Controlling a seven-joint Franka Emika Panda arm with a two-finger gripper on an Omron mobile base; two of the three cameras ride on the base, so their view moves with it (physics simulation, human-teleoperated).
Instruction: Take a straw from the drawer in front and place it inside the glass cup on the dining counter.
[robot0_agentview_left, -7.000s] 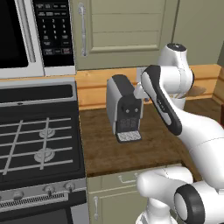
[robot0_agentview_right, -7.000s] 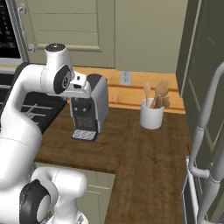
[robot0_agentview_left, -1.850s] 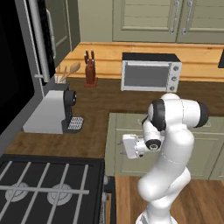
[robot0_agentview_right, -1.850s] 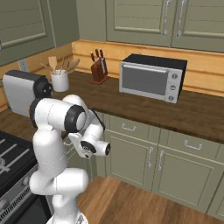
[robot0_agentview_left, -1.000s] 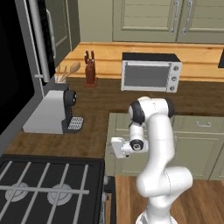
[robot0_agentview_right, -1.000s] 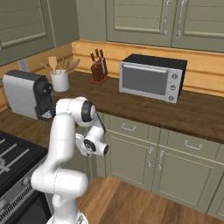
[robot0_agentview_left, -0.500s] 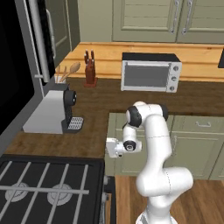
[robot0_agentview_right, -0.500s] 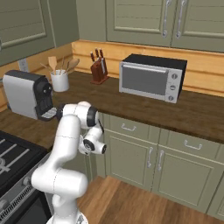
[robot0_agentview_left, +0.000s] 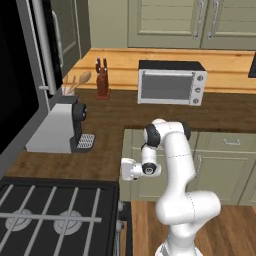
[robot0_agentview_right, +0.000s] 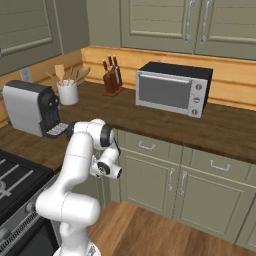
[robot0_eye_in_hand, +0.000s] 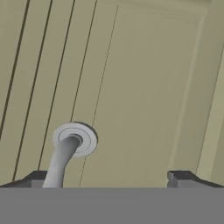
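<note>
Left base view: my arm is folded down low so the pincer (robot0_agentview_left: 123, 170) sits under the worktop (robot0_agentview_left: 112, 125) edge, level with the cabinet fronts, since that's where the handle is

Right base view: same story, pincer (robot0_agentview_right: 113, 172) tucked close to the drawer (robot0_agentview_right: 146, 145) row, which is shut

Hand view: jaws spread as wide as they go, nothing in them, squared up on a sage-green front I take for the drawer (robot0_eye_in_hand: 144, 87). The bar handle (robot0_eye_in_hand: 65, 153) sits near my left fingertip (robot0_eye_in_hand: 37, 177), so I'd shift over before closing. The straw is presumably inside
</note>
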